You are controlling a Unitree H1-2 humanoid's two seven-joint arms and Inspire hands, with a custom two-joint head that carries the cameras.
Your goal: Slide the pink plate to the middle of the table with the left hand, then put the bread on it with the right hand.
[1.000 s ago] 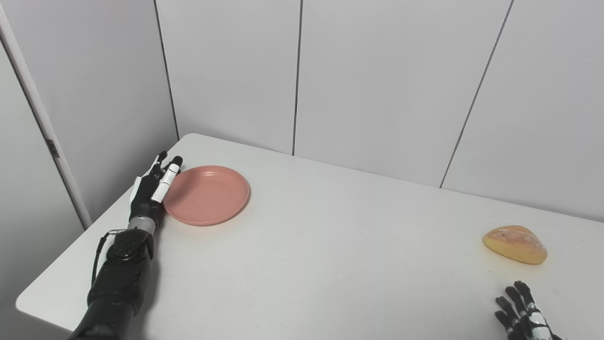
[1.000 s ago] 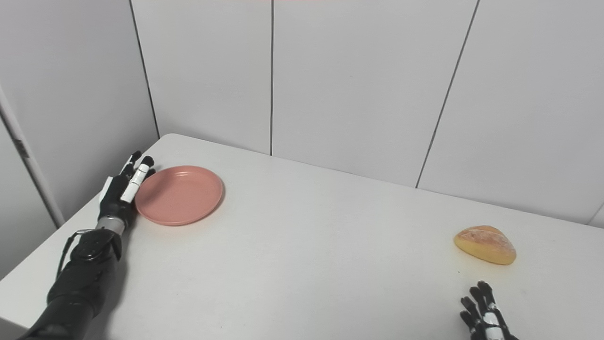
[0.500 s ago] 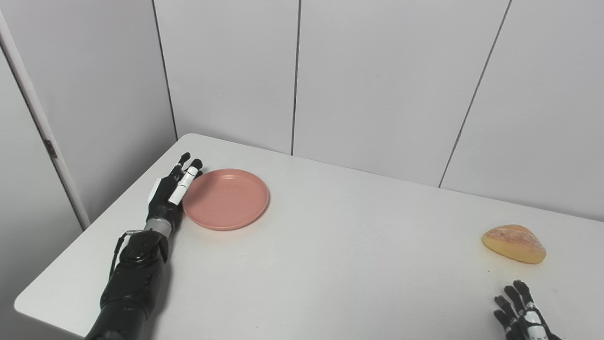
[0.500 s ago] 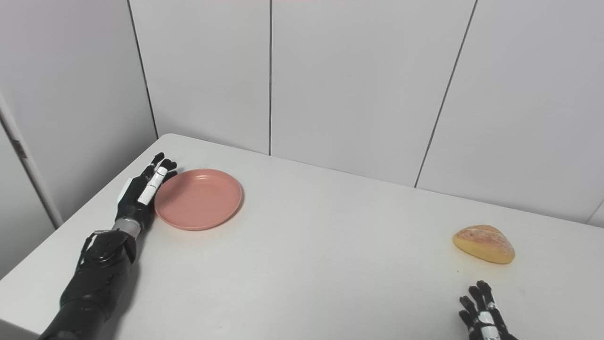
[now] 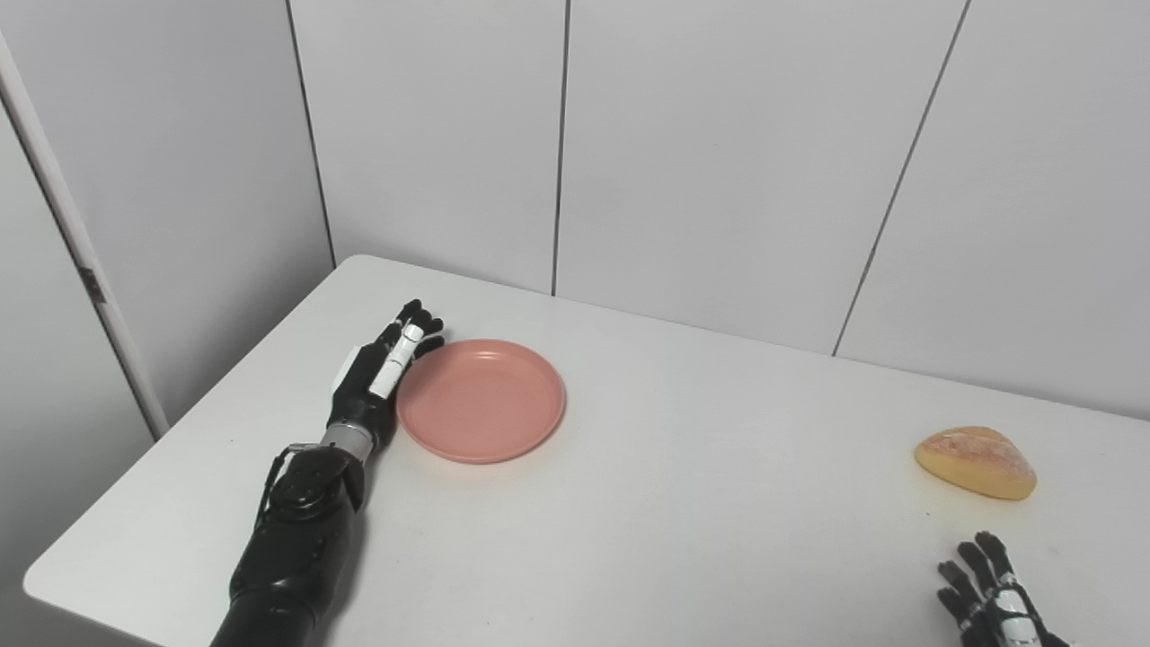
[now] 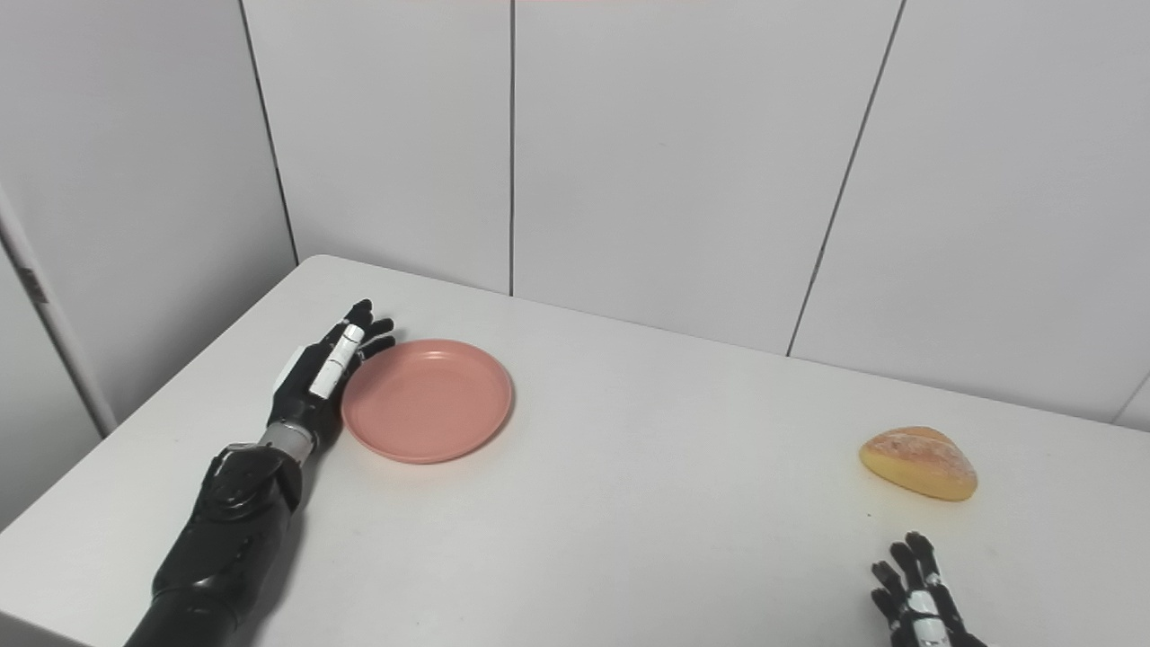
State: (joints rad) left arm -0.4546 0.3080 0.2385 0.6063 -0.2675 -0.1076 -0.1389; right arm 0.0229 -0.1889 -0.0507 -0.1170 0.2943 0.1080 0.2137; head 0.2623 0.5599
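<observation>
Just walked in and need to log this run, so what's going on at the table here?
The robot's left hand lies flat and open against the left rim of the pink plate, placed to push it sideways across the white table toward the middle. The plate sits left of centre and is empty. The bread lies untouched near the right edge. The right hand waits open at the lower right, holding nothing.
</observation>
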